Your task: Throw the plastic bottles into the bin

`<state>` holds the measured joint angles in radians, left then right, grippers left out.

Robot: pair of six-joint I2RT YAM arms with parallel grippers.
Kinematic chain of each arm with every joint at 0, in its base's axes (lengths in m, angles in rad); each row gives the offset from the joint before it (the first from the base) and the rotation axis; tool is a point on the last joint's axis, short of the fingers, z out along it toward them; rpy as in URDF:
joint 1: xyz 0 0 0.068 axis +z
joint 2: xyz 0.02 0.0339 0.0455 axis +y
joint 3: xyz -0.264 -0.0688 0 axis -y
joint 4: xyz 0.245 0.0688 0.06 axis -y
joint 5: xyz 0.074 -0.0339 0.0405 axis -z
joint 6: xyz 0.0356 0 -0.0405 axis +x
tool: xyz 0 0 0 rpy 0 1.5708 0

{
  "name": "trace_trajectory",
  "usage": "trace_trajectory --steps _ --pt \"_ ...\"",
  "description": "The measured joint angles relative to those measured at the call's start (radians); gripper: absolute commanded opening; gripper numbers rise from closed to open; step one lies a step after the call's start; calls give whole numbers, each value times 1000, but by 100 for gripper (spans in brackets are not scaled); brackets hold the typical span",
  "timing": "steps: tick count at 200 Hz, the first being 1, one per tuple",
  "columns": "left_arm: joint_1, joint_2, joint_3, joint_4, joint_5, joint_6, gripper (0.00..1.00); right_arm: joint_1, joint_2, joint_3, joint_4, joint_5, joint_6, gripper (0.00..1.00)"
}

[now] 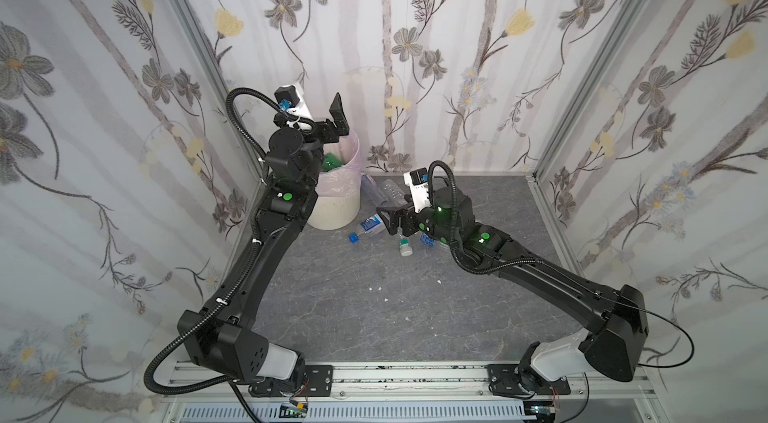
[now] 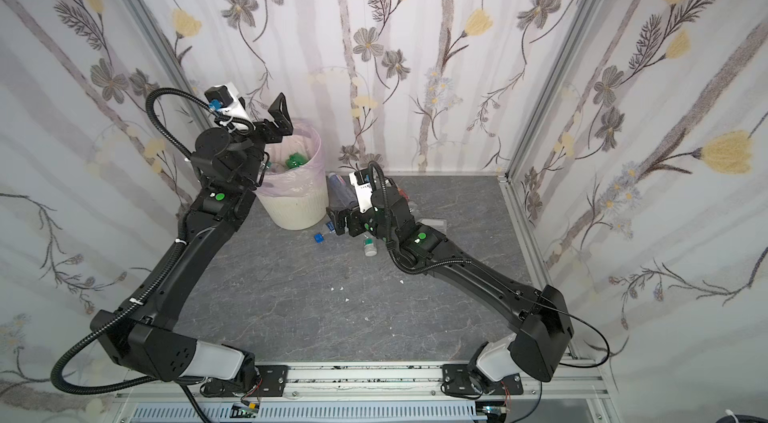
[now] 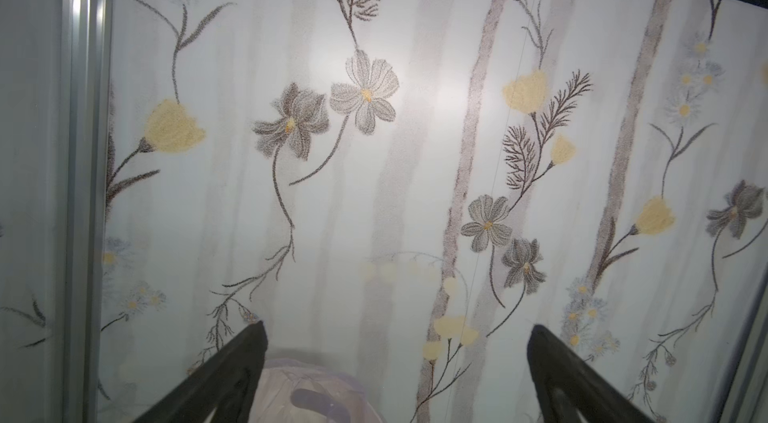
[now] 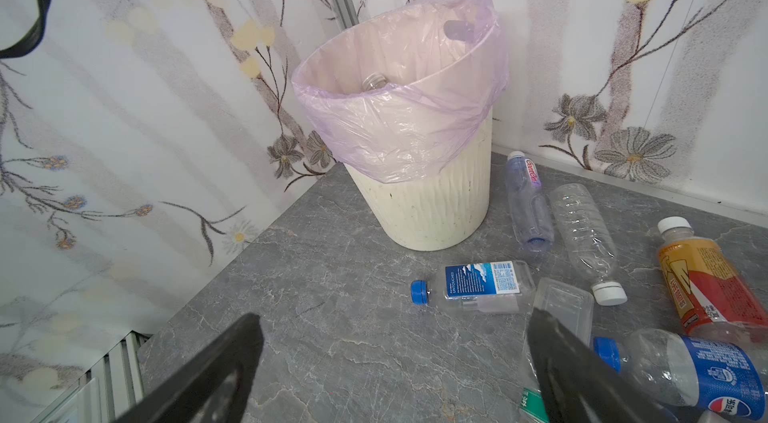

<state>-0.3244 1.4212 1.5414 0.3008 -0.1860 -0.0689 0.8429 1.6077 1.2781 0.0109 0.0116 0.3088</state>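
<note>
The bin (image 1: 337, 202) (image 2: 296, 204) (image 4: 432, 213) stands at the back left of the grey tabletop, and a green bottle (image 1: 332, 161) (image 2: 296, 160) lies inside it. My left gripper (image 1: 338, 117) (image 2: 282, 117) (image 3: 399, 325) hangs open and empty above the bin's rim (image 3: 316, 375). Low over the table to the bin's right, my right gripper (image 1: 386, 220) (image 2: 334, 219) (image 4: 395, 315) is open and empty. A blue-capped bottle (image 4: 478, 280) (image 1: 368, 229) lies just beyond it. Two clear bottles (image 4: 528, 200) (image 4: 586, 234), an orange-red bottle (image 4: 706, 279) and a blue-labelled bottle (image 4: 698, 371) lie nearby.
A flat clear plastic box (image 4: 565, 308) lies beside my right finger. A pale-capped bottle (image 1: 405, 248) lies under the right wrist. Flowered walls close in the back and both sides. An aluminium rail (image 1: 407, 377) runs along the front edge. White scraps (image 1: 378, 288) dot the table.
</note>
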Motion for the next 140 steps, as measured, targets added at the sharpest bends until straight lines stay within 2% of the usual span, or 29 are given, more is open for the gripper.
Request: trace_trajectory --steps 71,140 --pt "-93 -91 -140 -70 85 -155 100 -43 -87 -106 0 42 45 100" --pt "-122 -225 -392 -102 137 -340 100 -83 -94 -232 -7 74 108 100"
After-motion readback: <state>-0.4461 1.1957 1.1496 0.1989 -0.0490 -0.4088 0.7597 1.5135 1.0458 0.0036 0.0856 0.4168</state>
